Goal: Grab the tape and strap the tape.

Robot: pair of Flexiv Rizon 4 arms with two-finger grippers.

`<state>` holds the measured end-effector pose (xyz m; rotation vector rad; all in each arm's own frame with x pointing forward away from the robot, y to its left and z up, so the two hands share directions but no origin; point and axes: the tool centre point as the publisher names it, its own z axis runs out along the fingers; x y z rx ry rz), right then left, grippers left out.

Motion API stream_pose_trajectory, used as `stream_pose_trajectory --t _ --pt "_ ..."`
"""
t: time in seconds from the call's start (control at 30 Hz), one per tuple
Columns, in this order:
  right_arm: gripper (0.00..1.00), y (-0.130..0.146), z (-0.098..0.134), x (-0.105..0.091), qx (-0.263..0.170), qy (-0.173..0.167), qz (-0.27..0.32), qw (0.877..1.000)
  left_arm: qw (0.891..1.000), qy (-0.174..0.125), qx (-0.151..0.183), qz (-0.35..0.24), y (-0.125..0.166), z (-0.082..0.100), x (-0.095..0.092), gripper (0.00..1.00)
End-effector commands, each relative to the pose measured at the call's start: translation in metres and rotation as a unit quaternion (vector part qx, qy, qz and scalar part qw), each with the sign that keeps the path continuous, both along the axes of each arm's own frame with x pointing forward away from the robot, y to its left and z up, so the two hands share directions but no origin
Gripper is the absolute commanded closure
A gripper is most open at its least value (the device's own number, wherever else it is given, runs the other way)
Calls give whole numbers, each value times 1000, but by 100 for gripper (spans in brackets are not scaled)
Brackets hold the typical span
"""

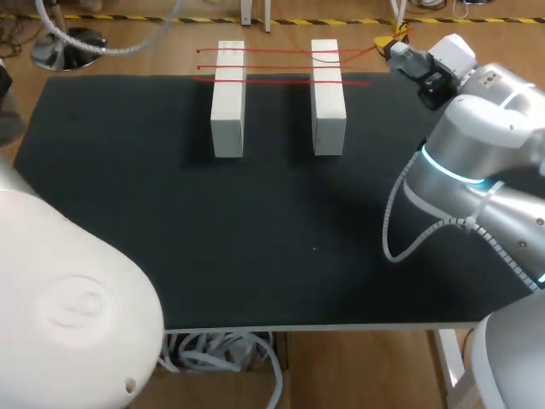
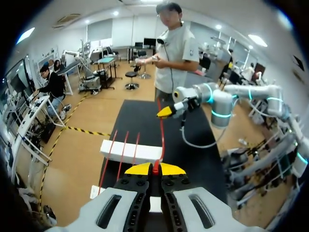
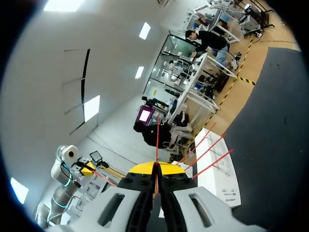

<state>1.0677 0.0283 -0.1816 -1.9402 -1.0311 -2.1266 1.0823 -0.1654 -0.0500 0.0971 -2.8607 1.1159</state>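
on the far half of the black-topped table [image 1: 255,256], two white rectangular blocks stand side by side and apart, one left [image 1: 227,102], one right [image 1: 328,98]. three thin red tape strips [image 1: 277,66] lie across both tops near their far ends, one behind another. my right gripper [image 1: 390,43] hangs beyond the far right corner, right of the right block. a further red tape strip [image 2: 161,130] runs from between my left gripper's [image 2: 155,169] closed tips, over a block, to the right gripper.

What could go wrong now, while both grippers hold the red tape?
1. The left gripper and the right gripper pinch the thin red tape only at their yellow tips; pulling apart might slip it out.
2. The held tape passes near the white block carrying three loose tapes; it might disturb them.
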Motion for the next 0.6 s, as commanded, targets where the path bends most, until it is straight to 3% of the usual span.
stream_pose_trajectory --t 0.03,0.53,0.6 --pt "100 -1 2 1 -6 2 10 1000 986 7 168 -14 -5 5 -1 100" --pt "100 6 2 1 -27 -7 30 999 983 6 182 -17 -10 6 -1 100" --pt "100 6 2 1 -27 -8 31 999 985 4 172 -22 -12 5 0 100"
